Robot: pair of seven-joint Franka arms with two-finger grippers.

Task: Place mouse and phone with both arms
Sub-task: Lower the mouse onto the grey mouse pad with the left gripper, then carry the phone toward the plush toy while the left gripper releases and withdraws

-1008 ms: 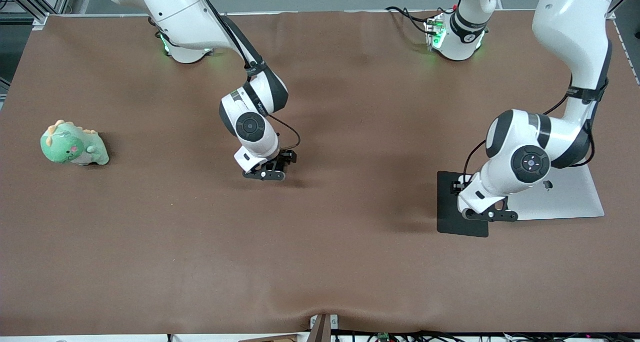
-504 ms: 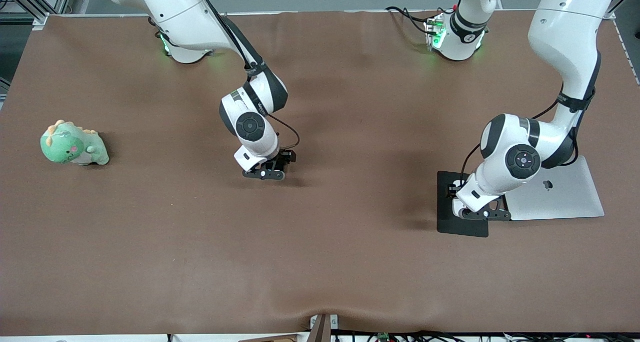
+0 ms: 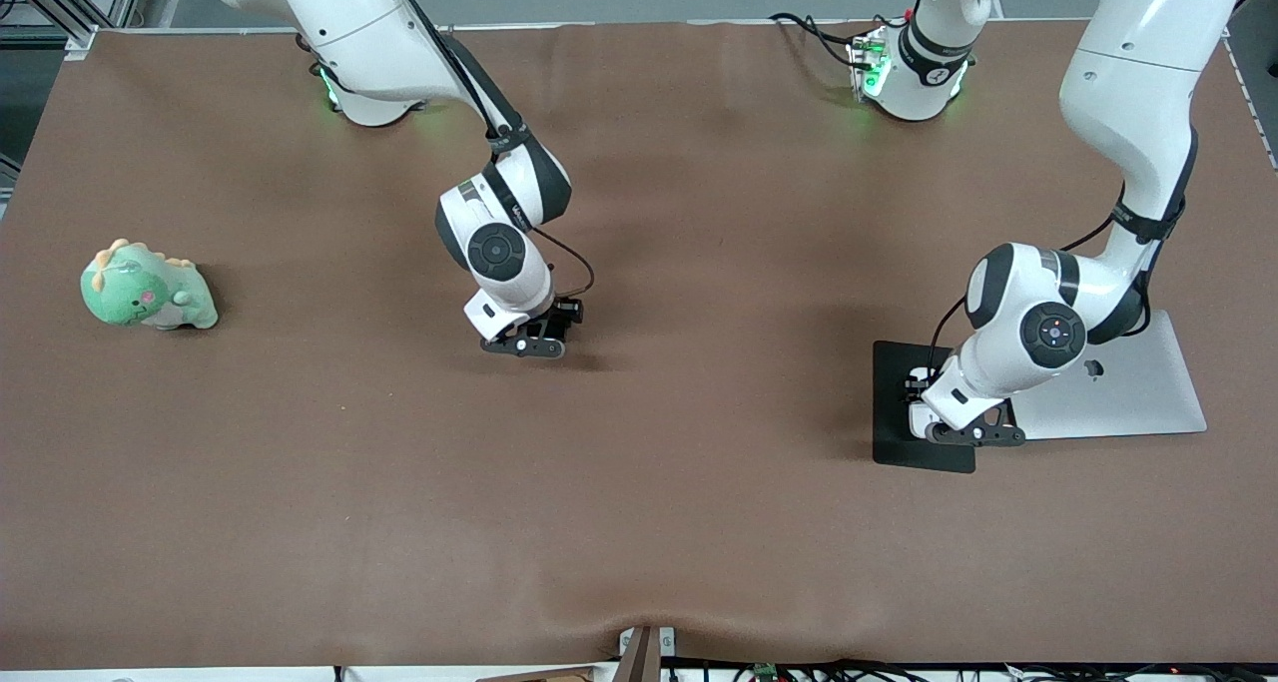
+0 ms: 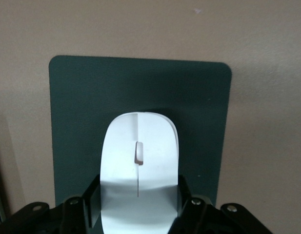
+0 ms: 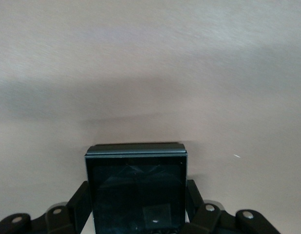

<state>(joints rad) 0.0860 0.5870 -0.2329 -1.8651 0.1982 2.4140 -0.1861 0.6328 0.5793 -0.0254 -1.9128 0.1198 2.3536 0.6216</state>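
The white mouse (image 4: 139, 156) sits between the fingers of my left gripper (image 4: 139, 195), which is shut on it. It is low over the black pad (image 4: 77, 107); I cannot tell whether it touches. From the front, the left gripper (image 3: 966, 434) is over the pad's (image 3: 894, 402) edge beside the laptop. The black phone (image 5: 135, 170) is clamped on both sides by my right gripper (image 5: 136, 197), shut on it just above the brown table. From the front, the right gripper (image 3: 529, 346) is low over mid-table and hides the phone.
A silver closed laptop (image 3: 1128, 392) lies beside the black pad at the left arm's end. A green plush dinosaur (image 3: 147, 288) stands at the right arm's end. The brown cloth (image 3: 639, 522) has a small ridge near the front edge.
The right gripper has shut on the phone and drifted slightly toward its base. The left arm's wrist has shifted a little over the pad, still holding the mouse.
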